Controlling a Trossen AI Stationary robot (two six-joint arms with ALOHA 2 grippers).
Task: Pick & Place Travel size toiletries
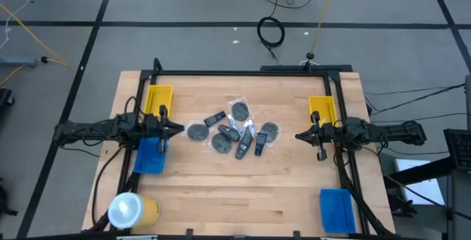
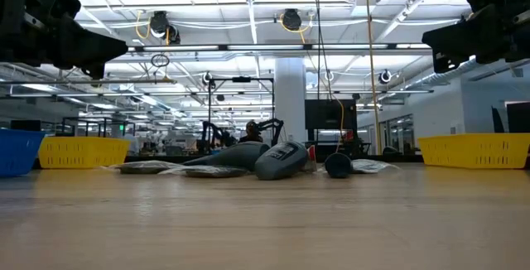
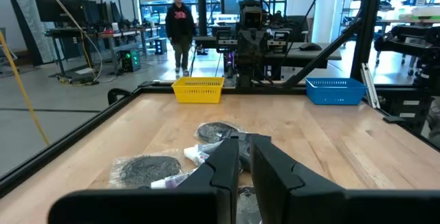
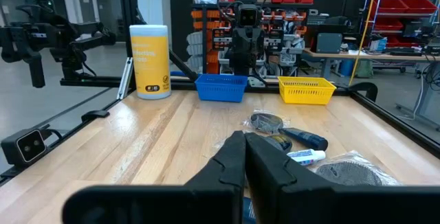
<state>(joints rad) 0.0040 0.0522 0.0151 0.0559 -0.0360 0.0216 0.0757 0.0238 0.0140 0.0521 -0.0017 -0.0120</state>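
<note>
The travel size toiletries (image 1: 234, 131) lie in a loose pile at the table's middle: grey round discs (image 1: 196, 131) in clear wrappers, dark oblong bottles (image 1: 241, 149) and pale tubes (image 4: 302, 156). Some rest partly on others. My left gripper (image 1: 179, 128) hovers just left of the pile, pointing at it, its fingers (image 3: 227, 162) a narrow slit apart. My right gripper (image 1: 299, 136) hovers right of the pile, facing it, fingers (image 4: 234, 157) together. In the low view both arms stay high above the pile (image 2: 265, 161).
A yellow tray (image 1: 158, 99) and a blue tray (image 1: 149, 156) sit by the left arm. Another yellow tray (image 1: 322, 107) is by the right arm, a second blue tray (image 1: 338, 210) at the near right corner. A yellow cylinder (image 1: 132, 209) stands at the near left corner. A person (image 3: 180, 28) stands beyond the table.
</note>
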